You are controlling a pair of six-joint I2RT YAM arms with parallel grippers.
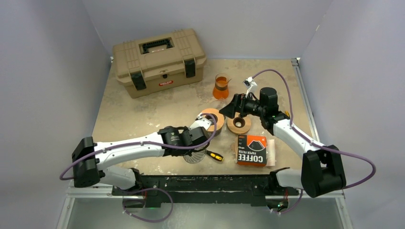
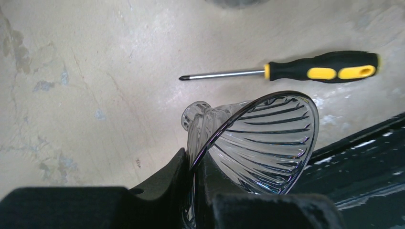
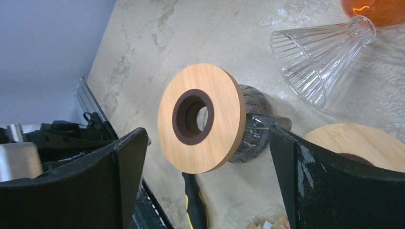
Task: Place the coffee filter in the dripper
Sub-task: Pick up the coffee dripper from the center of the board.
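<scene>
My left gripper [image 2: 193, 160] is shut on the rim of a clear ribbed glass dripper [image 2: 267, 138], holding it tilted just above the table near the front edge [image 1: 193, 156]. My right gripper [image 3: 205, 138] is open, its fingers wide on either side of a wooden ring [image 3: 200, 117] without touching it. That ring [image 1: 210, 117] sits flat on a dark glass piece [image 3: 250, 129]. An orange and black coffee filter box [image 1: 251, 149] lies at the front right. Brown paper filter edges [image 3: 267, 222] peek in at the bottom of the right wrist view.
A yellow and black screwdriver [image 2: 310, 71] lies beside the held dripper. A second glass cone [image 3: 315, 57] lies near an orange carafe [image 1: 220, 87]. Another wooden ring [image 1: 239, 125] lies flat under the right gripper. A tan toolbox [image 1: 159, 61] stands at the back left.
</scene>
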